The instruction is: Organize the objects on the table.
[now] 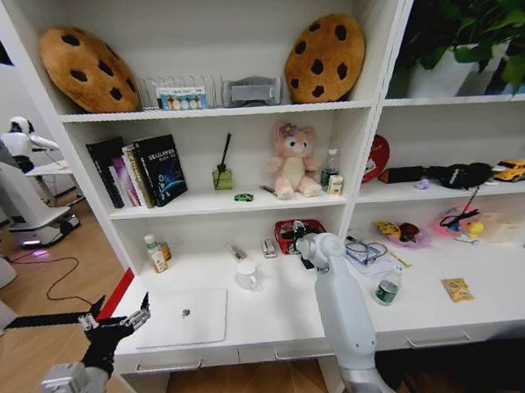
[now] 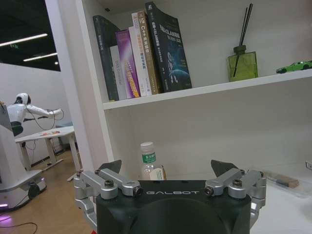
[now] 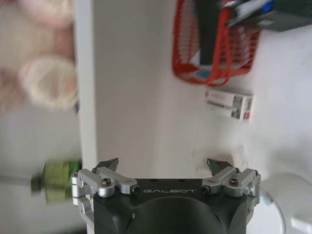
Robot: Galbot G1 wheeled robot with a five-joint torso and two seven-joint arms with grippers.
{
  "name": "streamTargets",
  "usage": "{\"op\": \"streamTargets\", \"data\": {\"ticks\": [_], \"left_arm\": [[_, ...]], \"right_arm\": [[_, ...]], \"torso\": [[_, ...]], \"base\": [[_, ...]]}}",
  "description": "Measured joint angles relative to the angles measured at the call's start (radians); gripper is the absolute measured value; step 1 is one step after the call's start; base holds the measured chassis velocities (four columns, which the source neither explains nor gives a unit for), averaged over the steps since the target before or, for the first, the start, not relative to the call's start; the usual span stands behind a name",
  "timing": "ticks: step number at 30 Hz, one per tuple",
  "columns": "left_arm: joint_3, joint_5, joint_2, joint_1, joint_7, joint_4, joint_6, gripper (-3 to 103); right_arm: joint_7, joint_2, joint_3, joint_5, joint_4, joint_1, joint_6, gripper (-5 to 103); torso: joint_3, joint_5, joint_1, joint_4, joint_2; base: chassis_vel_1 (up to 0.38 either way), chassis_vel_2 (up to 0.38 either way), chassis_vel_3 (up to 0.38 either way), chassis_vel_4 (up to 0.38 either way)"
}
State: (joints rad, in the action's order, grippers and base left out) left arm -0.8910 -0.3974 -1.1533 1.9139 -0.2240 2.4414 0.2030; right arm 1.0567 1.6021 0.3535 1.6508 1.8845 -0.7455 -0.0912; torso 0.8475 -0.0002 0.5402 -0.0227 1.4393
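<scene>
I have the left gripper [image 1: 119,322] hovering off the table's [image 1: 506,303] front left corner, fingers spread and empty, just beside the laptop [image 1: 182,316]. The right gripper [image 3: 163,168] hangs spread over the back edge near the red basket [image 3: 214,58]. I judge nothing is picked yet; next I need to commit to one object.

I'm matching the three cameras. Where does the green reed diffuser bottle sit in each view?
Head view: the reed diffuser stands on the middle shelf, between the books and the pink bear.
Left wrist view: on that shelf, between the books and a green toy car.
Right wrist view: a blurred green shape beyond the shelf edge, likely it.
Shared landmark: the white shelf board.
</scene>
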Motion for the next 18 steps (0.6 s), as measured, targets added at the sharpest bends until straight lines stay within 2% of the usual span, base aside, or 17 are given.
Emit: {"op": "streamTargets", "data": {"ticks": [2,3,5,6,7,8,9,10,11,13,14,16,17,18], "left_arm": [[0.0,0.0,0.0,0.0,0.0,0.0,0.0,100],[0.0,0.0,0.0,0.0,0.0,0.0,0.0,100],[0.0,0.0,0.0,0.0,0.0,0.0,0.0,100],[0.0,0.0,0.0,0.0,0.0,0.0,0.0,100],[0.0,0.0,0.0,0.0,0.0,0.0,0.0,100],[0.0,0.0,0.0,0.0,0.0,0.0,0.0,100],[0.0,0.0,0.0,0.0,0.0,0.0,0.0,100],[0.0,0.0,0.0,0.0,0.0,0.0,0.0,100],[0.0,0.0,0.0,0.0,0.0,0.0,0.0,100],[0.0,0.0,0.0,0.0,0.0,0.0,0.0,100],[0.0,0.0,0.0,0.0,0.0,0.0,0.0,100],[0.0,0.0,0.0,0.0,0.0,0.0,0.0,100],[0.0,0.0,0.0,0.0,0.0,0.0,0.0,100],[0.0,0.0,0.0,0.0,0.0,0.0,0.0,100]], "right_arm": [[-0.011,-0.076,-0.072,-0.13,0.064,-0.049,-0.073,100],[-0.011,-0.076,-0.072,-0.13,0.064,-0.049,-0.073,100],[-0.074,-0.219,-0.089,-0.254,0.136,-0.134,-0.137,100],[-0.074,-0.219,-0.089,-0.254,0.136,-0.134,-0.137,100],[-0.117,-0.292,-0.073,-0.316,0.167,-0.185,-0.16,100],[-0.174,-0.402,-0.037,-0.393,0.202,-0.252,-0.181,100],[-0.174,-0.402,-0.037,-0.393,0.202,-0.252,-0.181,100],[-0.222,-0.529,0.017,-0.466,0.239,-0.334,-0.19,100],[-0.222,-0.529,0.017,-0.466,0.239,-0.334,-0.19,100],[-0.321,-0.676,0.148,-0.565,0.292,-0.504,-0.191,100],[-0.321,-0.676,0.148,-0.565,0.292,-0.504,-0.191,100],[-0.434,-0.732,0.302,-0.614,0.347,-0.642,-0.18,100],[-0.476,-0.75,0.389,-0.612,0.388,-0.711,-0.184,100],[-0.494,-0.756,0.428,-0.613,0.403,-0.742,-0.185,100]], "torso": [[0.0,0.0002,0.0,0.0006,0.0],[0.0,0.0002,0.0,0.0006,0.0],[0.0,0.0004,0.0,-0.0008,0.0],[0.0,0.0004,0.0,-0.0008,0.0],[0.0,0.0008,0.0,-0.0006,0.0],[0.0,0.001,0.0,-0.0007,0.0],[0.0,0.001,0.0,-0.0007,0.0],[0.0,0.0007,0.0,-0.0008,0.0],[0.0,0.0007,0.0,-0.0008,0.0],[0.0,0.0007,0.0,-0.001,0.0],[0.0,0.0007,0.0,-0.001,0.0],[0.0,0.0009,0.0,-0.0009,0.0],[0.0,0.0003,0.0,-0.0007,0.0],[0.0,-0.0004,0.0,-0.0003,0.0]], "base": [[0.0,0.0,0.0,0.0],[0.0,0.0,0.0,0.0],[0.0,0.0,0.0,0.0],[0.0,0.0,0.0,0.0],[0.0,0.0,0.0,0.0],[0.0,0.0,0.0,0.0],[0.0,0.0,0.0,0.0],[0.0,0.0,0.0,0.0],[0.0,0.0,0.0,0.0],[0.0,0.0,0.0,0.0],[0.0,0.0,0.0,0.0],[0.0,0.0,0.0,0.0],[0.0,0.0,0.0,0.0],[0.0,0.0,0.0,0.0]]}}
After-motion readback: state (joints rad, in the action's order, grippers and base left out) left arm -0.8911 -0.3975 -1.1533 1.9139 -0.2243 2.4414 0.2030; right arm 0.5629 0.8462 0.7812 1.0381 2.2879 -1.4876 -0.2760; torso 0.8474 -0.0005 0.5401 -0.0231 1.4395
